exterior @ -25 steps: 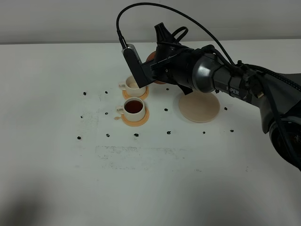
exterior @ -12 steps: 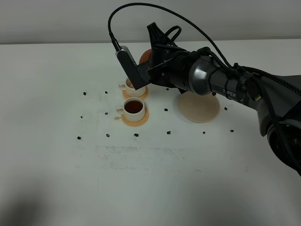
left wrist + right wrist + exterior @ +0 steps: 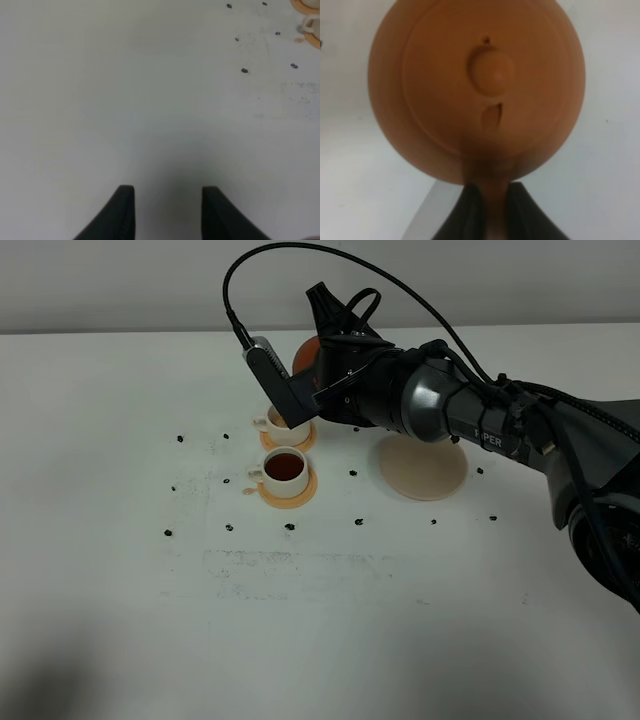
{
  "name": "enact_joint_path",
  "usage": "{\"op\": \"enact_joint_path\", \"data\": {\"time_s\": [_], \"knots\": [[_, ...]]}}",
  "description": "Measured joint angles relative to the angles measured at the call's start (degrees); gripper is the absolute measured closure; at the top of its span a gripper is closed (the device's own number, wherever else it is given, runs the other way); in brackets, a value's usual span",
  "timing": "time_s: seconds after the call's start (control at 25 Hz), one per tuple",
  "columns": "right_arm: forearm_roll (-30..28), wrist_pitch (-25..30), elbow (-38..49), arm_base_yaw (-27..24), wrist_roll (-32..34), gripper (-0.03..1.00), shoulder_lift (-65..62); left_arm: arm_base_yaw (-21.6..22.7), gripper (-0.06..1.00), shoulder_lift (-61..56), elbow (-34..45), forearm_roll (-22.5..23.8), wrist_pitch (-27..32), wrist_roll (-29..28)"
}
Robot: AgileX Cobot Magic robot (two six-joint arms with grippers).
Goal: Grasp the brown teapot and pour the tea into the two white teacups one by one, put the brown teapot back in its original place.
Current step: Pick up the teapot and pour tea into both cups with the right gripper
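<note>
The right gripper (image 3: 492, 210) is clenched on the loop handle of the brown teapot (image 3: 480, 90), which hangs in the air just above and behind the far white teacup (image 3: 277, 420) (in the high view the arm hides most of the pot). The near teacup (image 3: 284, 466) holds dark tea and stands on an orange coaster (image 3: 290, 496). The beige coaster (image 3: 425, 470) lies on the bench (image 3: 400, 620), apart from the teapot. The left gripper (image 3: 167, 212) hovers over bare bench, released, jaws apart.

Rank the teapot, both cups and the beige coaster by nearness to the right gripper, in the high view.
1. Teapot, held in the right gripper.
2. Far cup, below the teapot.
3. Tea-filled cup, nearer the camera.
4. Beige coaster, off to the right.
</note>
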Motion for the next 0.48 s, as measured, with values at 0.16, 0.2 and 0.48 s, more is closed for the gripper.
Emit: {"op": "enact_joint_path", "data": {"time_s": [0.16,0.2,0.48], "knots": [[-0.92,-0.09,0.0,0.0,-0.48,0.84,0.0,0.0,0.6,0.0,0.0,0.0,0.0,0.0],[-1.02,-0.09,0.0,0.0,-0.76,0.84,0.0,0.0,0.6,0.0,0.0,0.0,0.0,0.0],[-1.26,-0.09,0.0,0.0,-1.29,0.84,0.0,0.0,0.6,0.0,0.0,0.0,0.0,0.0]]}}
